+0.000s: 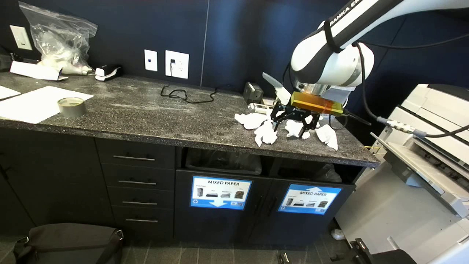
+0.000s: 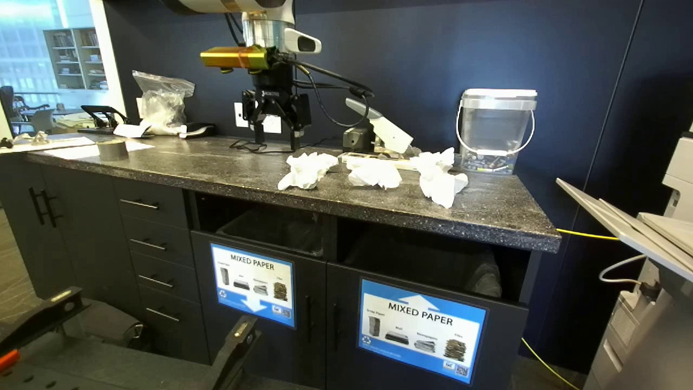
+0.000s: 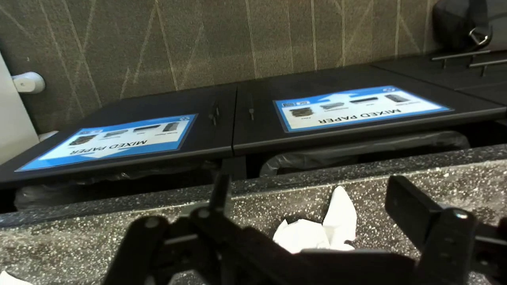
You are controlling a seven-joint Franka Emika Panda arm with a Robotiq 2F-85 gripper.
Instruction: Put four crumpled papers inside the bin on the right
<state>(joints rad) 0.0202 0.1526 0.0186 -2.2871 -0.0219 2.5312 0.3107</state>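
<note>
Crumpled papers (image 2: 308, 170) lie on the bench (image 2: 216, 160) toward its right end, near the front edge; the clump closest to the right corner may be two wads. The claw (image 2: 277, 145) hangs above the bench, spread wide. The bin (image 2: 422, 330) sits below that right front corner. A translucent bucket (image 2: 495, 127) stands near the back edge.

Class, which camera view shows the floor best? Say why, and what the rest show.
The wrist view: a broad stretch of floor lies across its top, its pale pattern clear. Both exterior views show only smaller patches near their edges.
</note>
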